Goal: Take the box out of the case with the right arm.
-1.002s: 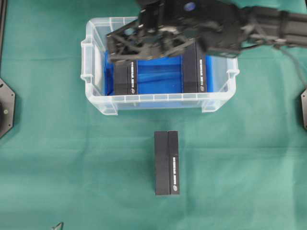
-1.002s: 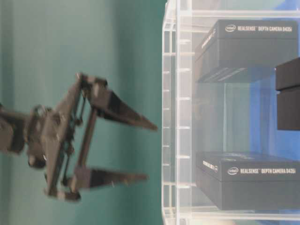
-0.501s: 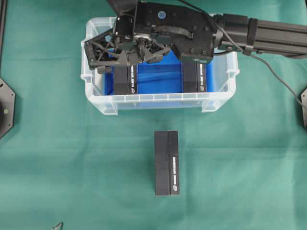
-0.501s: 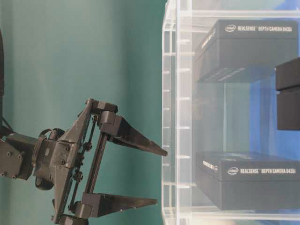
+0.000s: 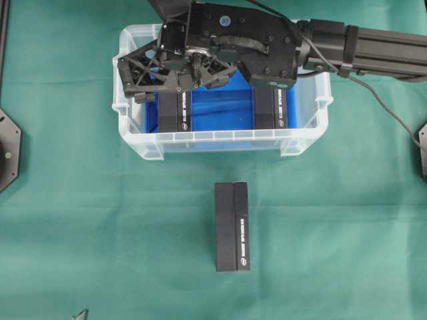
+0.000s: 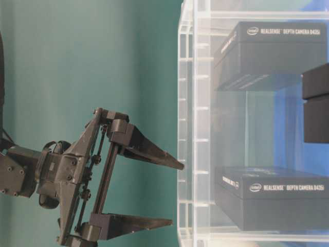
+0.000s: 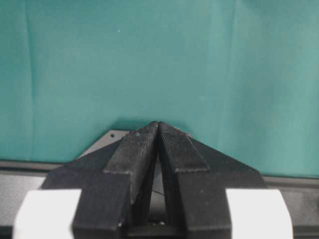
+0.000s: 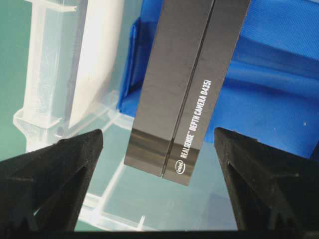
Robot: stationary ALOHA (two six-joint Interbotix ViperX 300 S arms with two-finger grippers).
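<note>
While tool (image 8: 159, 199) gapes, box (image 8: 187, 94) sits btwn fingers, untouched.

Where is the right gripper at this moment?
In the overhead view the right gripper hangs open over the left end of the case, above the left-hand box; the wrist view shows that box between its fingers.

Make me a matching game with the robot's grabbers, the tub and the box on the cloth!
Things:
1. right gripper
2. left gripper
3. tub
4. lone box

States:
A. shut
B. lying on the green cloth, outside the tub
C. open, a black box between its fingers
D. clear, with a blue bottom and two black boxes inside

Pairs: 1-C, 2-A, 3-D, 4-B
</note>
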